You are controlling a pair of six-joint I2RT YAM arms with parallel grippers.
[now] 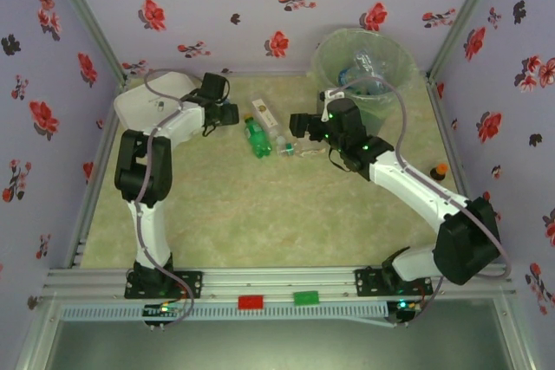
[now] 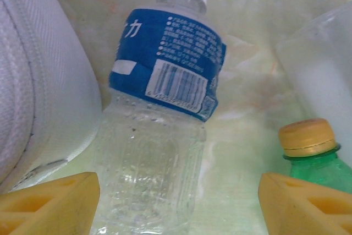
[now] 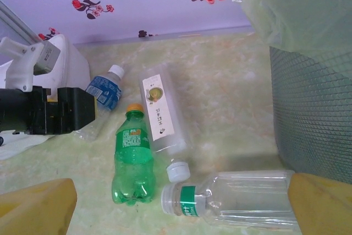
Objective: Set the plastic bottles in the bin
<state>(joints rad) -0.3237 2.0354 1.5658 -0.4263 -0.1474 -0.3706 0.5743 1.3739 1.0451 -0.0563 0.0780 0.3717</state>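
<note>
Here, beside the white box (image 2: 38, 81), the left gripper (image 1: 227, 113) sits low with its fingers apart. The clear blue-labelled bottle (image 2: 159, 125) lies on the table between them, nearer the left finger and not yet clamped, so the step in hand looks like a pick of that bottle: close on its body, then lift clear of the box. Past the green bottle (image 3: 132, 158), the right gripper (image 3: 181, 205) is spread wide over a clear bottle with a green neck band (image 3: 247, 196) lying just beside the bin (image 3: 313, 114); it would need to descend, close and carry the bottle over the rim.
</note>
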